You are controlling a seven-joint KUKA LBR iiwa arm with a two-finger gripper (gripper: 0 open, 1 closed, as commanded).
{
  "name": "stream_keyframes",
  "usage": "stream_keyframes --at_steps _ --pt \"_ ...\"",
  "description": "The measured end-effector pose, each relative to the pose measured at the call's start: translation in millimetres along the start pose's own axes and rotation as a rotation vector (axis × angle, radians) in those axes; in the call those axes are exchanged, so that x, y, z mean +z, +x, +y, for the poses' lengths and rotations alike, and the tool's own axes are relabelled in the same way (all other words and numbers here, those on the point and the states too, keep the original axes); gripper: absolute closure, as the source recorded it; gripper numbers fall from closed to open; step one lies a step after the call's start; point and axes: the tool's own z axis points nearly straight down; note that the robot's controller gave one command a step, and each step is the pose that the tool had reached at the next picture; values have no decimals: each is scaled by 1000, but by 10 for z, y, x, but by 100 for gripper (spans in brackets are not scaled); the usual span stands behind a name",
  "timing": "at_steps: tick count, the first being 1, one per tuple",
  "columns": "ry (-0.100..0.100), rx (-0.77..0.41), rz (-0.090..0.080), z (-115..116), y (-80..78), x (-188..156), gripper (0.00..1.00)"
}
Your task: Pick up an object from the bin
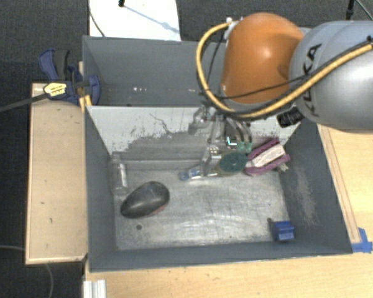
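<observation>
Gleaming metal tool (pixel 210 165), opening unclear, beside round green disc (pixel 232 162) in scratched bin (pixel 193 225).

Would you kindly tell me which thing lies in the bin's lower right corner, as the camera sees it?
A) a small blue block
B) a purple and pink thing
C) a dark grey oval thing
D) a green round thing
A: the small blue block sits alone in the lower right corner of the bin, while the dark grey oval thing lies at the lower left.

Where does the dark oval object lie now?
In the camera view, the dark oval object lies lower left on the bin floor, beside a clear plastic piece.
</observation>
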Motion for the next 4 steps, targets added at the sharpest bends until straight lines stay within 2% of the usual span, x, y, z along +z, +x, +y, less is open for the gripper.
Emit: stream_keyframes --at_steps 1,2,3,4 --pt "0 -127 0 766 157 1338 0" --pt "0 -106 -7 565 2 1675 0" --pt "10 -364 -4 1298 293 1664 0" --pt "10 -360 -2 1287 291 1660 100"
